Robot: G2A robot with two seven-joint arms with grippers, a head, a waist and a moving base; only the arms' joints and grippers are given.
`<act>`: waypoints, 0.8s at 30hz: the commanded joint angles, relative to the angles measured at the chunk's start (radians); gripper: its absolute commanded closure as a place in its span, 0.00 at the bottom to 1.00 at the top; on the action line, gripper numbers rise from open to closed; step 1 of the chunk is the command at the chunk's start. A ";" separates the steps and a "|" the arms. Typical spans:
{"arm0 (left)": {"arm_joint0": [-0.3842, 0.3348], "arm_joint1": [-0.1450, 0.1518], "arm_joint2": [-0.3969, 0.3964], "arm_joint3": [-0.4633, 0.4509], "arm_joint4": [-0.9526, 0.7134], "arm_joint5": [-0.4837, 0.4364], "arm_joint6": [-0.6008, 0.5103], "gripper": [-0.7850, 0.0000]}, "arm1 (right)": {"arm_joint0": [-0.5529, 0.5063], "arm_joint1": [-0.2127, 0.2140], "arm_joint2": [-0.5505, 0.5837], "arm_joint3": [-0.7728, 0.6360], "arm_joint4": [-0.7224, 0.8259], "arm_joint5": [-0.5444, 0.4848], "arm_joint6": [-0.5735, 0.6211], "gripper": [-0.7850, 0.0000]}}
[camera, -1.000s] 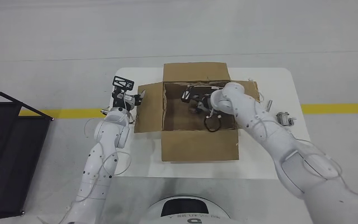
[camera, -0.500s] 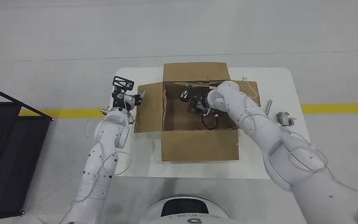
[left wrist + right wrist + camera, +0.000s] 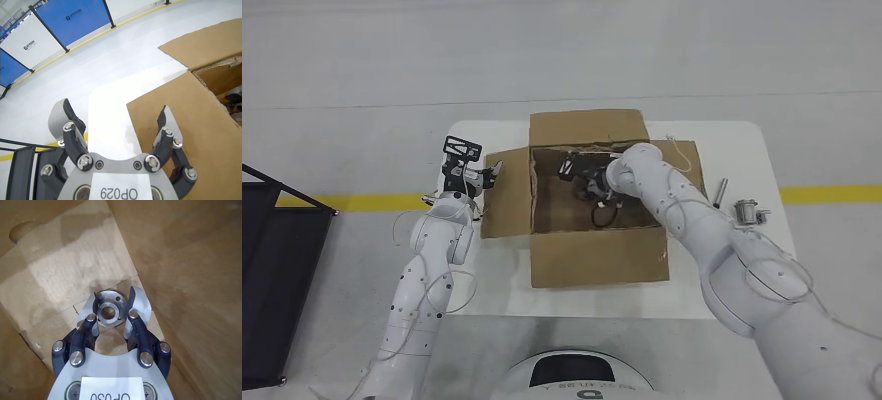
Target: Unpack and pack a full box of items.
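The open cardboard box [image 3: 597, 255] stands mid-table with its flaps spread. My right gripper [image 3: 577, 170] is down inside it near the far wall. In the right wrist view that gripper [image 3: 113, 298] is shut on a round metal flange [image 3: 108, 312], one finger on each side of its rim, over the box floor [image 3: 56, 279]. I cannot tell whether the flange is lifted off the floor. My left gripper [image 3: 464, 165] hangs open and empty just outside the box's left flap [image 3: 179, 121], which also shows behind the left gripper [image 3: 115, 113] in the left wrist view.
On the white table [image 3: 712, 290] right of the box are a small metal part [image 3: 749, 211] and a thin rod [image 3: 721, 188]. A black rack [image 3: 272, 270] stands off the table's left side.
The right arm has pushed leftward inside the box, and the box has shifted slightly left with it. The left arm has stayed still.
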 commanded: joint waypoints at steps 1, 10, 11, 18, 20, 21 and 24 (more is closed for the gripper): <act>0.000 0.000 0.000 0.000 0.000 0.000 0.000 0.00 | -0.004 0.004 0.001 -0.017 -0.024 0.018 -0.036 1.00; 0.000 0.000 0.000 0.000 0.000 0.000 0.000 0.00 | -0.044 0.056 0.050 -0.123 -0.098 0.053 -0.095 1.00; 0.000 0.000 0.000 0.000 0.000 0.000 0.000 0.00 | -0.047 0.060 0.055 -0.128 -0.099 0.054 -0.089 1.00; 0.000 0.000 0.000 0.000 0.000 0.000 0.000 0.00 | -0.085 0.101 0.115 -0.193 -0.093 0.028 -0.067 0.70; 0.000 0.000 0.000 0.000 0.000 0.000 0.000 0.00 | -0.095 0.110 0.128 -0.210 -0.096 0.022 -0.065 0.59; 0.000 0.000 0.000 0.000 0.000 0.000 0.000 0.00 | -0.103 0.116 0.136 -0.225 -0.097 0.018 -0.060 0.55; 0.000 0.000 0.000 0.000 0.000 0.000 0.000 0.00 | -0.117 0.124 0.150 -0.248 -0.092 -0.001 -0.046 0.53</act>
